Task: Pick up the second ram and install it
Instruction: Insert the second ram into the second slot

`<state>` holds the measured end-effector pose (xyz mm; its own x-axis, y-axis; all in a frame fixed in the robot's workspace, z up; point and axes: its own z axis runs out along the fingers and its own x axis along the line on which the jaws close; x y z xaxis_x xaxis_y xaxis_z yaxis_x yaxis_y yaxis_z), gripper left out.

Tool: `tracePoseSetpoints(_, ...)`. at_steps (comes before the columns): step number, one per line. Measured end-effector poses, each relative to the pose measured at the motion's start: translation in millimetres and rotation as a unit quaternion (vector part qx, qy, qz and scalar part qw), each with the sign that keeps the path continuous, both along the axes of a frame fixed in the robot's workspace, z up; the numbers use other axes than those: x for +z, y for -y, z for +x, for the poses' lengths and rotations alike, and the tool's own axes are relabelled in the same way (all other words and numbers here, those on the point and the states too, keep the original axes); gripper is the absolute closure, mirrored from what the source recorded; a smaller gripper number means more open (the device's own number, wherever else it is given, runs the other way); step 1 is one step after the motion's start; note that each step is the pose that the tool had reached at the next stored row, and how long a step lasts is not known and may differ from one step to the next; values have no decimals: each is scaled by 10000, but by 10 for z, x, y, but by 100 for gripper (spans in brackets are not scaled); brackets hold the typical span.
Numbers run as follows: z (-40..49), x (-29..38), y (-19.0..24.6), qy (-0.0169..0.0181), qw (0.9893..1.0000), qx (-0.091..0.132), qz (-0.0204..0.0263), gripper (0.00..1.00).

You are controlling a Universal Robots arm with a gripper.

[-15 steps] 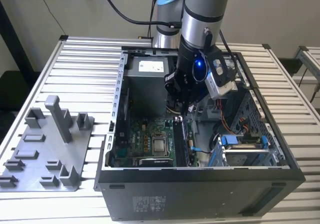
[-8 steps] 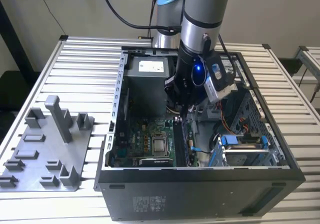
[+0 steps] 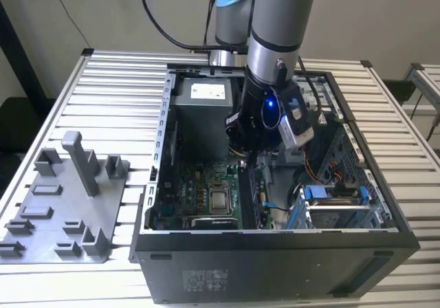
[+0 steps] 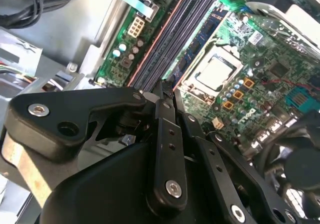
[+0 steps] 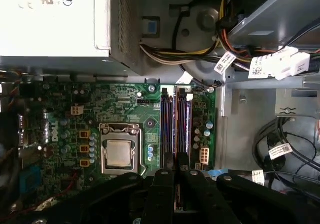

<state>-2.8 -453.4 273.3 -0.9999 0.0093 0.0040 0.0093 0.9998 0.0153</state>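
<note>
Inside the open computer case my gripper reaches down to the memory slots beside the processor socket. The second ram, a thin dark strip seen edge-on, stands along the slot line and runs in between my fingertips. In both wrist views the black fingers are drawn together on its near end, with the gripper just above the green motherboard. The ram looks plain and dark there. Its lower edge is hidden among the slots.
A grey tray with upright posts lies on the slatted table to the exterior view's left of the case. Inside the case are the power supply, cable bundles and a blue drive bracket close around the arm.
</note>
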Motion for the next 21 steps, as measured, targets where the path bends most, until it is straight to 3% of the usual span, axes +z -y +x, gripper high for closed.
tracePoseSetpoints(9, -28, -163, 14, 0, 10000, -7, -1, 86)
tracePoseSetpoints(16, -42, -284, 67, 0, 9999, -132, 0, 86)
tracePoseSetpoints(21, -41, -334, 102, -1, 9996, -290, -1, 86)
